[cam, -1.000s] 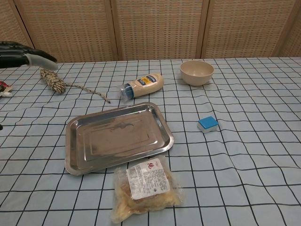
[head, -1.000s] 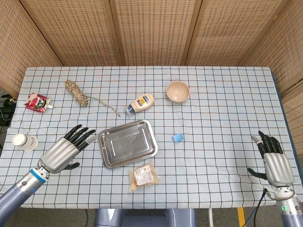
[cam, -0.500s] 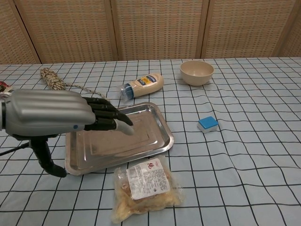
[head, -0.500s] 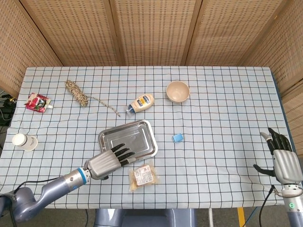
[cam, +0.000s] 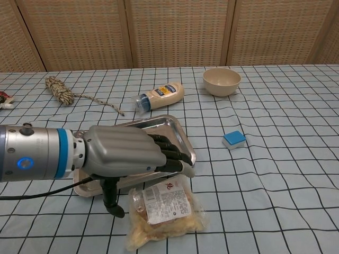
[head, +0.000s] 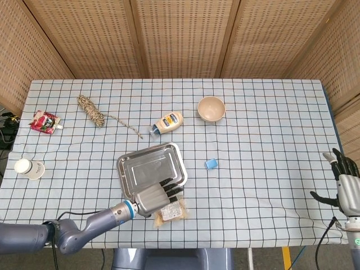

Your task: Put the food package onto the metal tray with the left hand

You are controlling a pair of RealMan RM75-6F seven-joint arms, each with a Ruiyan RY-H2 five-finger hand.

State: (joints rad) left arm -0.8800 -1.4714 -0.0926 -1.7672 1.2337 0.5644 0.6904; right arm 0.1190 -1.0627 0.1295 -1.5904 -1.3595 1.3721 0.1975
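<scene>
The food package (head: 171, 211) (cam: 165, 211), a clear bag with a white label, lies on the cloth just in front of the metal tray (head: 147, 166) (cam: 159, 125). My left hand (head: 153, 197) (cam: 124, 153) hovers over the tray's front edge and the package's far end, fingers stretched out and apart, thumb hanging down beside the bag. It holds nothing. My right hand (head: 347, 188) stands open at the table's far right edge, away from everything.
A sauce bottle (head: 167, 123) and a beige bowl (head: 211, 108) lie behind the tray. A blue block (head: 211, 163) sits to its right. A twine bundle (head: 91, 110), a red packet (head: 45, 121) and a white cup (head: 29, 168) are on the left side.
My left hand has swept from the table's left side across the tray to just above the food package. My right hand has drifted further right toward the table edge.
</scene>
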